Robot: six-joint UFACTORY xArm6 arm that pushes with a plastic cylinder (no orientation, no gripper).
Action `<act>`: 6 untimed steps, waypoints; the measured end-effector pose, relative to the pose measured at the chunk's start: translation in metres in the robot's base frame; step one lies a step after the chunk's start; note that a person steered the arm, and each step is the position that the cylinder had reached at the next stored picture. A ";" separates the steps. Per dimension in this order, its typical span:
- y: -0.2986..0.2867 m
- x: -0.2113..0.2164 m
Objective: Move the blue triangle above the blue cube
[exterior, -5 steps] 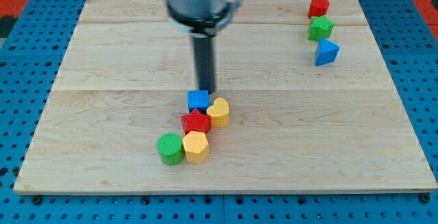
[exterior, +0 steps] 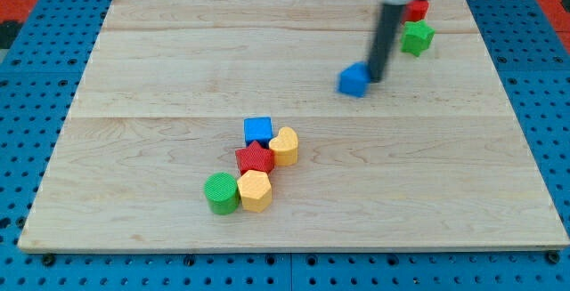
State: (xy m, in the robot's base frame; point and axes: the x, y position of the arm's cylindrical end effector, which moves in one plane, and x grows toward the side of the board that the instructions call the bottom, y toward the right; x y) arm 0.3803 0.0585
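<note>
The blue triangle lies on the wooden board right of centre, blurred by motion. My tip touches its right side. The rod rises from there to the view's top. The blue cube sits near the board's middle, well down and to the left of the triangle. It is at the top of a cluster of blocks.
A yellow heart, a red star, a yellow hexagon and a green cylinder crowd below the blue cube. A red block and a green block sit at the top right. The board's edge runs along the bottom.
The rod has swung from above the blue cube to the right. The blue triangle has moved left and down from beside the green block toward the board's middle.
</note>
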 end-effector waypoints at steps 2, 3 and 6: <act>-0.109 -0.001; -0.115 0.045; -0.063 0.044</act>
